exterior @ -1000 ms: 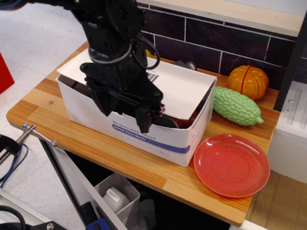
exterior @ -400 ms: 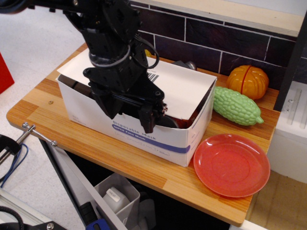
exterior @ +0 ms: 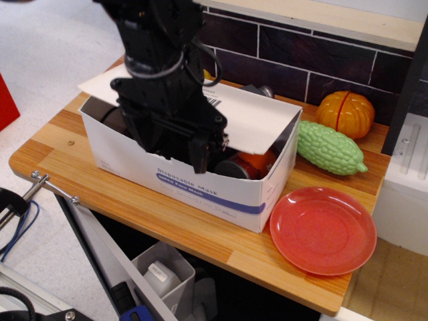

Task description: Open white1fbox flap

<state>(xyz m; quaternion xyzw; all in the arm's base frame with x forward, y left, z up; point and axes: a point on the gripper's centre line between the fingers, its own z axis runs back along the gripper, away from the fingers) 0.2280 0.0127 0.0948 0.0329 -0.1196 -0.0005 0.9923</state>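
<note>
1. Your jaws sit at the bottom of the black gripper (exterior: 200,150), low over the front half of the white1fbox (exterior: 200,184); from this angle you cannot tell whether they are apart or together, since the black housing hides the tips.
2. You see only one view, observation.image, looking down at the bench (exterior: 167,227) from its front.
3. Look at the white1fbox: it rests on the bench with its long side toward you, the blue band and blue lettering showing just below the gripper.
4. Your flap (exterior: 251,120) lies tilted over the back part of the white1fbox, raised at its front edge, with the barcode label (exterior: 212,103) partly hidden behind the arm.
5. Under the flap you can make out dark and orange things (exterior: 251,162) inside the white1fbox; what they are is unclear.
6. Right of the white1fbox, touching or just beside its end wall, lies the green bumpy gourd (exterior: 331,148).
7. Behind the gourd, away from the white1fbox, sits the orange pumpkin (exterior: 346,114).
8. Just beside the front right corner of the white1fbox lies the red plate (exterior: 323,231).
</note>
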